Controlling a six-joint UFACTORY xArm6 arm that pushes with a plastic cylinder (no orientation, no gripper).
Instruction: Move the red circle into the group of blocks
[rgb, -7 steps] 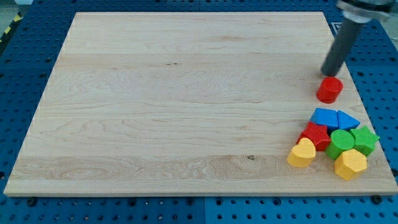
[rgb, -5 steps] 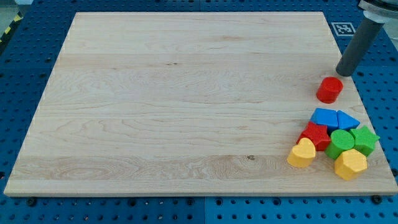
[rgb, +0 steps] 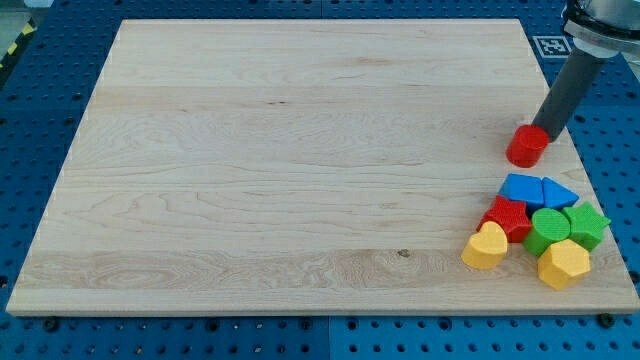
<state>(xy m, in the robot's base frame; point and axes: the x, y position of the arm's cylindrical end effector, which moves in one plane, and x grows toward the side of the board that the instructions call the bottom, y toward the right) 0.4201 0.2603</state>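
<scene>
1. Our tip (rgb: 549, 134) touches the red circle (rgb: 526, 147) on its upper right; there is no gripper to read.
2. The circle sits above the group's blue block (rgb: 523, 188); next, we push downward.

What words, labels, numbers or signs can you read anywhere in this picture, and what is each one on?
No readable words, brand names or numbers appear.
One sign only: a black-and-white square marker, a coded pattern rather than text, lying on the blue perforated table past the top right corner of the pale wooden board.
Yellow-and-black hazard stripes sit at the view's top left; they carry no lettering.
The coloured blocks bear no print.
</scene>
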